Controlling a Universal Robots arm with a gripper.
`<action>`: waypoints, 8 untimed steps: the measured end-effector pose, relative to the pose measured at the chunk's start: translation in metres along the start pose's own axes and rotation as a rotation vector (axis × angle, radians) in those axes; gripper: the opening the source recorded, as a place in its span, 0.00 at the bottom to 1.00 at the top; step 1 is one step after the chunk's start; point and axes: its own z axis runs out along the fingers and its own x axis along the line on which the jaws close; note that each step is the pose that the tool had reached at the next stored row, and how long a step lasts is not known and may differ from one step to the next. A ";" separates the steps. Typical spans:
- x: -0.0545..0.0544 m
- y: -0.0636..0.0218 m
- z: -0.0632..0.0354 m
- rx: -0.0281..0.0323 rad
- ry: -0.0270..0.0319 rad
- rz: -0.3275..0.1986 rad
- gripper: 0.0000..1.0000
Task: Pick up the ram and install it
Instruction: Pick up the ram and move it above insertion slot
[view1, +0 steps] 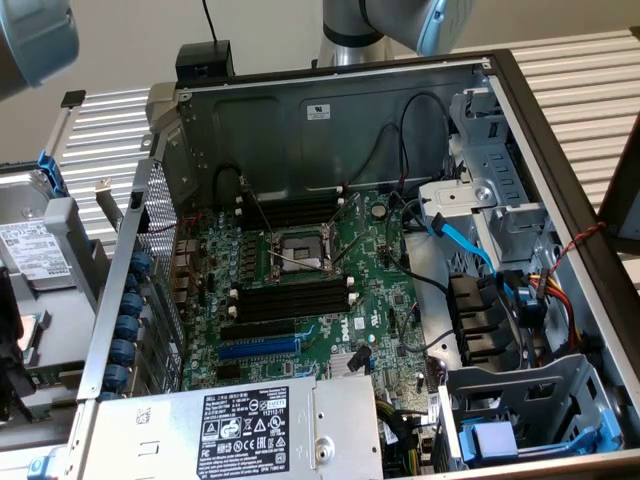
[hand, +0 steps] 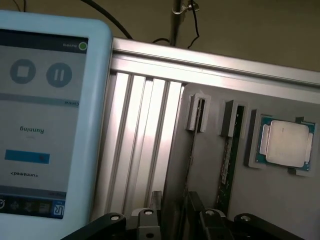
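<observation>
Your claw (hand: 174, 201) is slightly spread, with nothing between its fingers, and hangs over a grey holder plate (hand: 270, 205). The ram (hand: 226, 167) stands on edge in a slot of that plate, just beside the claw and clear of it, with bare plate between them. A second slot (hand: 196, 114) sits closer to the claw's gap. Past the ram, a silver-lidded processor (hand: 286, 144) rests in its own recess. On the claw's other side you have the ribbed aluminium surface (hand: 140, 140) and a touchscreen (hand: 45, 125) showing a pause button. The exterior view gives you the open computer case (view1: 560, 180). Its motherboard (view1: 380, 300) carries black memory slots (view1: 290, 300), a processor socket (view1: 300, 250) and a blue expansion slot (view1: 258, 348). The arm (view1: 380, 20) rises behind the case.
</observation>
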 end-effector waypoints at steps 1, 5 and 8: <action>0.000 -0.0001 0.0001 0.0000 -0.0001 0.000 0.35; -0.006 -0.0010 0.0017 0.0001 -0.0001 0.000 0.35; -0.007 -0.0012 0.0055 0.0000 0.0000 0.000 0.35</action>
